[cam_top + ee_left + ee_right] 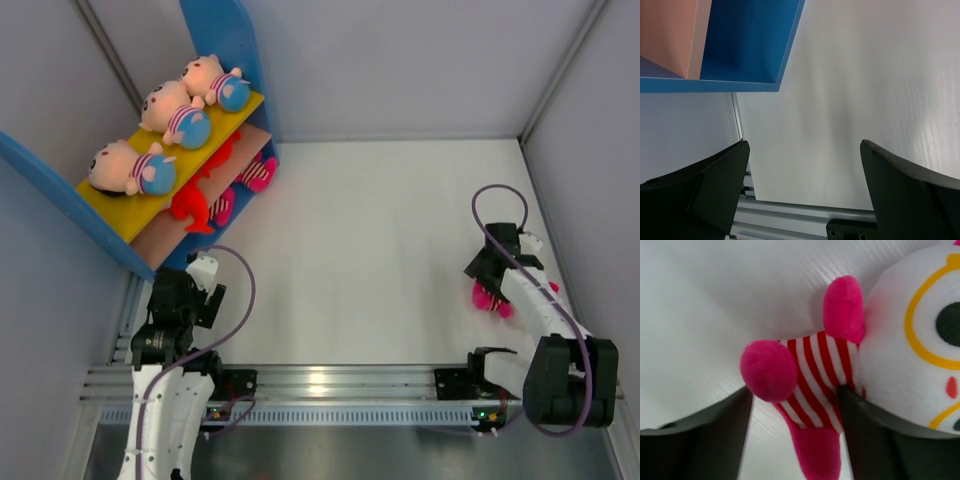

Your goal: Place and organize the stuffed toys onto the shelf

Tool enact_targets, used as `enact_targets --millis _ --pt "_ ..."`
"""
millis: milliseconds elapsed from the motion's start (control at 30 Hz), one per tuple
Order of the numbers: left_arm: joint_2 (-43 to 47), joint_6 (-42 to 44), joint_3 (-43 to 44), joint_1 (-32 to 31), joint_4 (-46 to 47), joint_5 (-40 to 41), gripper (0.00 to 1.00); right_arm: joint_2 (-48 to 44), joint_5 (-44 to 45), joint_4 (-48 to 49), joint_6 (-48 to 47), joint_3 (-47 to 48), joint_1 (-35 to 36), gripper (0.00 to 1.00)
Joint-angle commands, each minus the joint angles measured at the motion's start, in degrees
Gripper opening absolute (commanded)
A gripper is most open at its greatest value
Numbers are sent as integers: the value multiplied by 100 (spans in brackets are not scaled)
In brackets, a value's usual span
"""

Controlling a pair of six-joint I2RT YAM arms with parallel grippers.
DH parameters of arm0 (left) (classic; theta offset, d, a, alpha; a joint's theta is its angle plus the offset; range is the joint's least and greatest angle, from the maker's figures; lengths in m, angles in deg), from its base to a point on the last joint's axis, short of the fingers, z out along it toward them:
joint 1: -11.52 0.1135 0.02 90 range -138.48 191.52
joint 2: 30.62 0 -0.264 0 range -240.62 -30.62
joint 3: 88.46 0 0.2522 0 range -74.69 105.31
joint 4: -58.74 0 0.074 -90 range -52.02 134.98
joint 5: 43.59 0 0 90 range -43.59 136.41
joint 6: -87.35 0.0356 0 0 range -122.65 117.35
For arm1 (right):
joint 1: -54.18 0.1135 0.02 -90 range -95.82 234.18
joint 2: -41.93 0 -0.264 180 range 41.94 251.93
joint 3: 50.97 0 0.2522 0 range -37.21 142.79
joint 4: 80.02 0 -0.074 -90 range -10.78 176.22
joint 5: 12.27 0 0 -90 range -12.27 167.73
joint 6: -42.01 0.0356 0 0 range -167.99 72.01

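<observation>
White owl toy (900,350) in a red-striped shirt lies between 2 dark fingers (695,440) on white table (715,300).

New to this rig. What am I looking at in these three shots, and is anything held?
Two robot arms are bolted at the table's near edge, each ending in a two-finger gripper. The wide picture comes from a fixed camera above; the other two sit on the wrists, looking past their own fingers. At back left stands a blue shelf: three peach dolls lie on its yellow upper board, red and pink toys below. The left gripper is open over bare table beside the shelf's corner. The right gripper straddles a white owl toy with yellow glasses lying on the table, jaws open, so nothing is held.
</observation>
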Motion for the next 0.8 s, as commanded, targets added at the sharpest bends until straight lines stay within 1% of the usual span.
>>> enact_targets --millis 0,67,100,167,200,233,267,300,333,367,433,467,533,567,633,667,700,733,767 --pt "110 -1 -43 -38 282 -61 98 285 -188 545 -71 -96 -117 60" --pt "110 8 -52 -29 282 -61 98 399 -339 696 -80 -114 -117 46" --pt "118 8 -52 -29 291 -61 98 530 -331 784 -89 -114 -108 34" --pt "118 8 -43 -29 282 -52 98 636 -304 855 -124 -105 -117 22" --pt "127 8 -43 -29 291 -61 98 672 -452 942 -185 -88 -161 9" --pt "127 16 -52 -29 291 -70 98 663 -541 1117 -255 -53 -161 0" --pt "118 43 -43 -29 282 -105 98 637 -637 1153 -343 0 -152 0" --pt "118 51 -52 -90 282 -131 98 637 -943 1197 -422 79 -135 0" --pt "101 104 -52 -204 282 -149 98 646 -1085 1233 -501 306 -109 0" --pt "101 130 -43 -214 282 -184 98 654 -1217 1242 -694 447 40 0" --pt "48 192 -35 -205 282 -237 98 655 -1009 1189 -914 937 391 0" --pt "22 192 0 -214 273 -219 98 655 -773 1241 -1246 1097 984 0" --pt "-101 227 97 -214 256 -245 98 724 -866 1451 -1730 1545 1533 0" --pt "-136 253 150 -214 256 -280 98 786 -1180 1644 -2263 1686 2022 0" --pt "-242 393 299 -214 229 -543 98 1014 -1638 1751 -2724 2152 2447 0" --pt "-268 455 534 -214 221 -675 98 1093 -2154 1804 -3152 2275 2754 0" --pt "-355 534 693 -214 160 -833 98 1224 -2446 1996 -3348 2477 2905 0" --pt "-408 692 852 -214 133 -1330 98 1295 -2666 2085 -3541 2557 3046 0" --pt "-470 763 1201 -214 89 -1553 98 1357 -2991 2172 -3996 2636 3369 0"
